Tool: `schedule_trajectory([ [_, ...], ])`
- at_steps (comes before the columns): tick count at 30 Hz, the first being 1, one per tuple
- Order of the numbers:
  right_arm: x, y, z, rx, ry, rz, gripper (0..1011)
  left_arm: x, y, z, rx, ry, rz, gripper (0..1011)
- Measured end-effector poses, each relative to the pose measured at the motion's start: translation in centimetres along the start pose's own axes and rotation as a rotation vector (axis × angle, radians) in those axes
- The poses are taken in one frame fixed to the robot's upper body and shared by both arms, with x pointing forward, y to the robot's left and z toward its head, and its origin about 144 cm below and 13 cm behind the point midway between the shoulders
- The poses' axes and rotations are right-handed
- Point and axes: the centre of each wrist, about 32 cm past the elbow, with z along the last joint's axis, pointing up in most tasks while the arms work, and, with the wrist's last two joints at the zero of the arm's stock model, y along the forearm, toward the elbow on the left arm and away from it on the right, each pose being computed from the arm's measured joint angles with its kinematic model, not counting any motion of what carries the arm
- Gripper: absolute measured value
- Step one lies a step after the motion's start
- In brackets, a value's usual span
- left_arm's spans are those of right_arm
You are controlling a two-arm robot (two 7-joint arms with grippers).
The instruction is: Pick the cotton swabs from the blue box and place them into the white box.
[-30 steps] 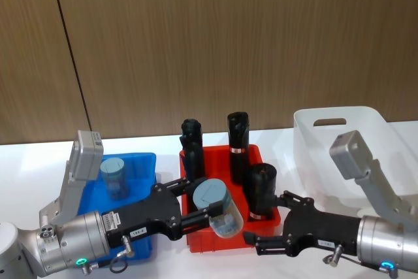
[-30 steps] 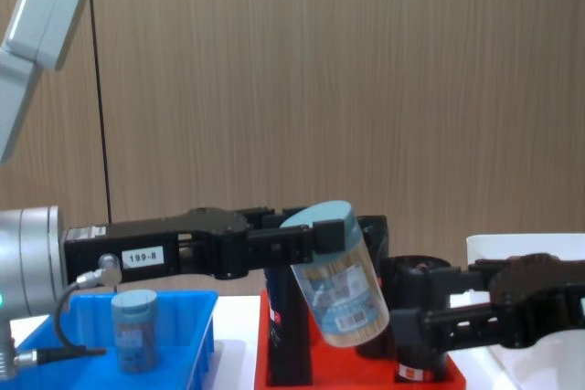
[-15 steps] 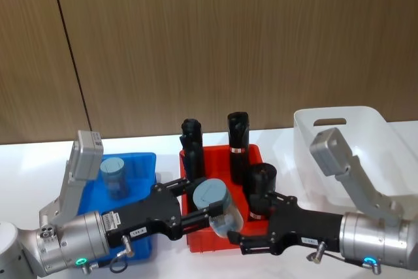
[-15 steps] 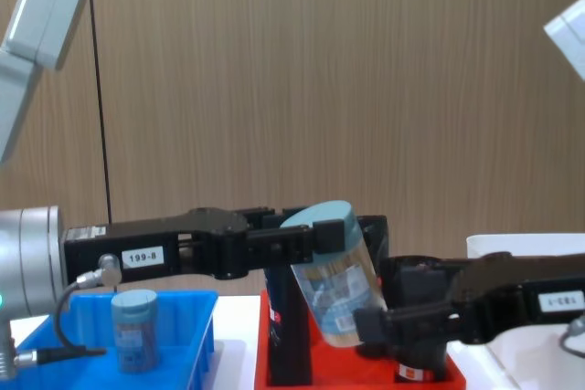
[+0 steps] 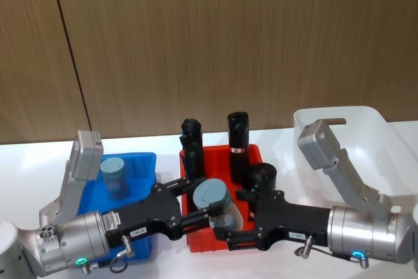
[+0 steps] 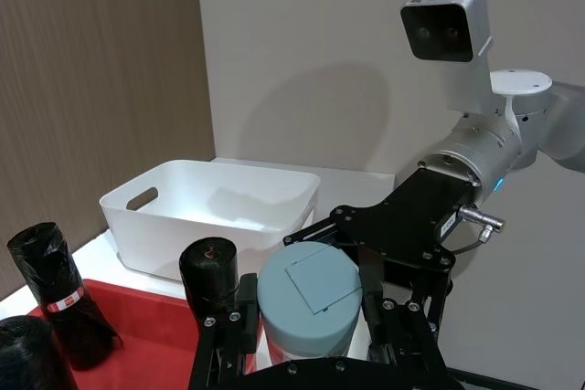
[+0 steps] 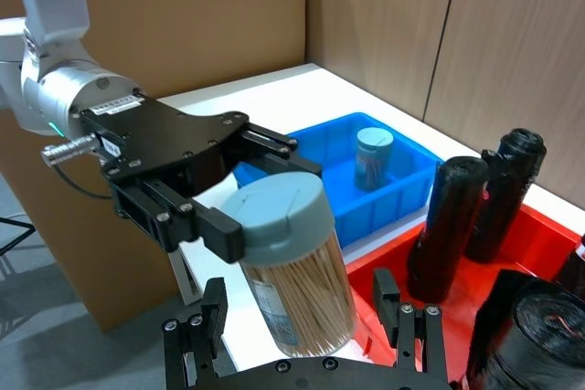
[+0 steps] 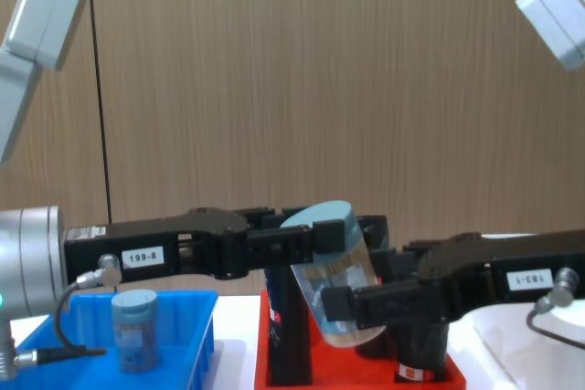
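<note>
One tub of cotton swabs (image 5: pixel 221 208), clear with a pale blue-grey lid, hangs tilted over the front of the red tray. My left gripper (image 5: pixel 198 202) is shut on its lid (image 8: pixel 320 216). My right gripper (image 5: pixel 232 219) is open, one finger on each side of the tub's lower body (image 7: pixel 297 303), with gaps to it. A second tub of cotton swabs (image 5: pixel 114 178) stands upright in the blue box (image 5: pixel 142 161) at the left. The white box (image 5: pixel 339 129) stands at the right, behind my right arm.
A red tray (image 5: pixel 201 246) between the two boxes holds several upright black rolls (image 5: pixel 238 132) with red labels, right behind and under the held tub. A wooden wall closes the back. The white table shows in front of the tray.
My right gripper has moved left from beside the red tray until its open fingers straddle the held tub. The left gripper and the tub have stayed still.
</note>
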Motion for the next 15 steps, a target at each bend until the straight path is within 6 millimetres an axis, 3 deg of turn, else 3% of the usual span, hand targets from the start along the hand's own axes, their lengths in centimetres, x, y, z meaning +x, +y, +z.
schedule_trajectory([
  [15,-0.16,0.73,0.55,0.023,0.018,0.040,1002,0.00,0.00,0.00,0.000,0.000,0.000,660],
])
